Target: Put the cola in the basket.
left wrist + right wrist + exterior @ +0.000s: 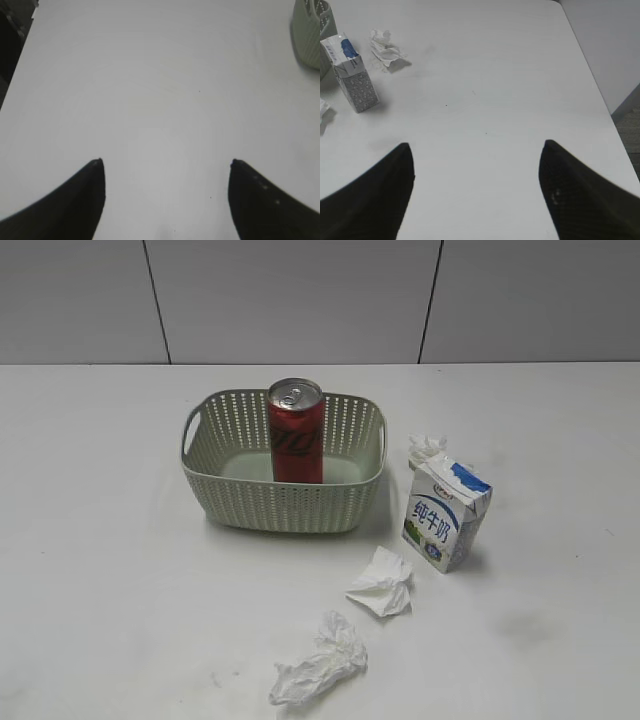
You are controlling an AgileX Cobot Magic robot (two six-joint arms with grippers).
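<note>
**Cola upright in the basket, both grippers clear — little left to spoil**

The cola [296, 432] is seen standing upright inside the basket [283, 505], near the middle, its silver top well above the rim. No arm is seen in the exterior view. The task is judged to be essentially complete.

In the left wrist view, the left gripper [167, 165] is held with its fingers spread wide, nothing between them, only bare table [150, 75] below. A sliver of the basket [309, 35] is caught at the top right corner. In the right wrist view, the right gripper [477, 145] is likewise parted and empty, with the milk carton [351, 72] and a crumpled tissue [385, 47] off to its left.

What could still go wrong? The can is tall and slim, so it is judged to be easily toppled. Should the basket be nudged by an arm moving past, the can could be knocked over against the wall, or even tipped over the rim. The light plastic basket is judged likely to slide if clipped.

The clutter is a lesser concern: the milk carton [446, 516] stands just beside the basket's right end, and two more tissues [383, 583] [317, 660] lie in front, any of which could be dragged or upset by a low sweep of the right arm.
</note>
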